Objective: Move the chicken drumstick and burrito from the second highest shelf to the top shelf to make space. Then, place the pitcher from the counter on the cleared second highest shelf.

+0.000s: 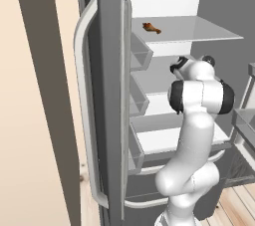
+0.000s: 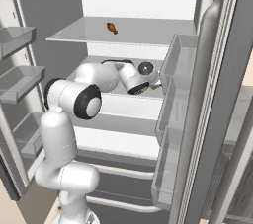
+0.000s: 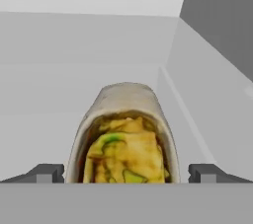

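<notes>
Reddish-brown, the small tapered chicken drumstick (image 1: 152, 28) lies on the pale top shelf (image 1: 199, 31) in the left base view, thin bone tip toward the right. From the right base view the white arm reaches into the second highest shelf (image 2: 128, 100). Hand view: the claw (image 3: 126, 172) is spread wide either side of the tan rolled burrito (image 3: 126, 139), whose long axis runs away from the camera, open filling end nearest.

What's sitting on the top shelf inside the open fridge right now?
On the pale grey top shelf lies one small reddish-brown chicken drumstick, toward the back. The rest of its surface looks bare. The tan rolled burrito is not there; it lies between the open gripper's fingertips, on the shelf below.
</notes>
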